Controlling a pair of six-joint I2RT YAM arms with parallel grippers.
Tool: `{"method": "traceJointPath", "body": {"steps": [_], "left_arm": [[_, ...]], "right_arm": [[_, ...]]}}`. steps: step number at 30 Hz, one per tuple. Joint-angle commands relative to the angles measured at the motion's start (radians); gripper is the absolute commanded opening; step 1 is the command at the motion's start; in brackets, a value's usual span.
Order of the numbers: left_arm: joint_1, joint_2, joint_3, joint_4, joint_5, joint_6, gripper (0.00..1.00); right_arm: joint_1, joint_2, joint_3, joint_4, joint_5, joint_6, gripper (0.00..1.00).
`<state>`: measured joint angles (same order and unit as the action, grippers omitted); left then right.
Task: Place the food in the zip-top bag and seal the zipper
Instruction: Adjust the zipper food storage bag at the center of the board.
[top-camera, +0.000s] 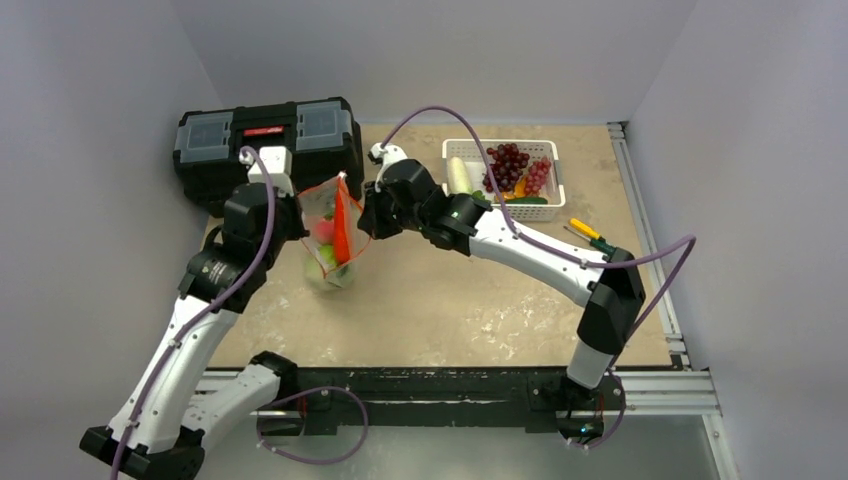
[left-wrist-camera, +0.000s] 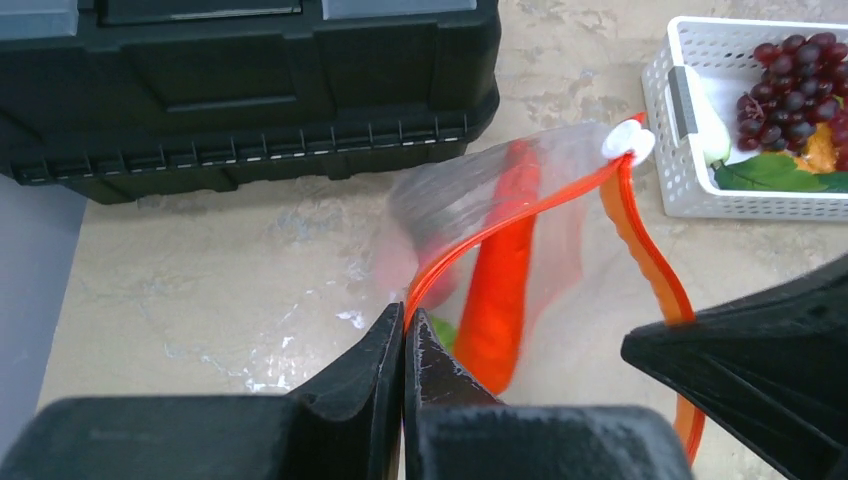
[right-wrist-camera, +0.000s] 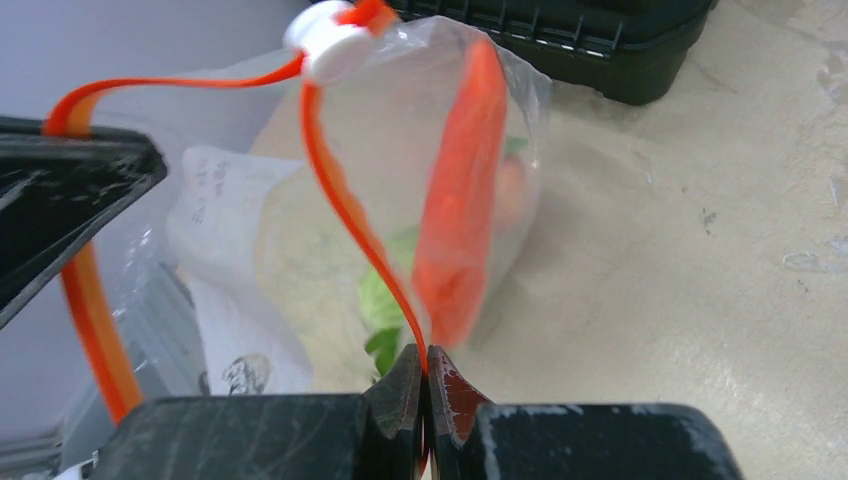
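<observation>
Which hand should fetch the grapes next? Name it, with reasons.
Probably the right hand: the basket with the grapes sits on its side, while the left hand, pinching the zipper, is beyond the bag.

arms (top-camera: 540, 255): white links, black joints | cables (top-camera: 432, 108): purple | left hand (left-wrist-camera: 403, 330), right hand (right-wrist-camera: 427, 365): black

the left arm (top-camera: 190, 320) and right arm (top-camera: 540, 255) rise from the near edge of the table (top-camera: 480, 300) and bend inward, wrists facing each other near its far left corner. the left gripper (left-wrist-camera: 403, 330) is pinched tight on the zipper (right-wrist-camera: 345, 205) (no gap shows between its fingers). the right gripper (right-wrist-camera: 425, 370) is clamped on the same strip.
</observation>
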<state>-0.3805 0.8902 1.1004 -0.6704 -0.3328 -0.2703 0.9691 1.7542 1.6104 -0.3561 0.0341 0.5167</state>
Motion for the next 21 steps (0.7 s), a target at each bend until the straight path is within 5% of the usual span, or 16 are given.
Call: {"method": "traceJointPath", "body": {"steps": [1,8,21], "left_arm": [[0.006,0.089,0.068,0.011,-0.008,-0.004,0.00],[0.006,0.154,0.097,-0.025,0.021,-0.011,0.00],[0.006,0.119,0.076,0.004,0.015,-0.004,0.00]], "right_arm": [[0.001,-0.109,0.008,0.090,-0.010,-0.008,0.00],[-0.003,-0.046,-0.009,0.051,-0.020,-0.008,0.01],[-0.003,-0.133,-0.034,0.018,0.072,-0.054,0.25]]}}
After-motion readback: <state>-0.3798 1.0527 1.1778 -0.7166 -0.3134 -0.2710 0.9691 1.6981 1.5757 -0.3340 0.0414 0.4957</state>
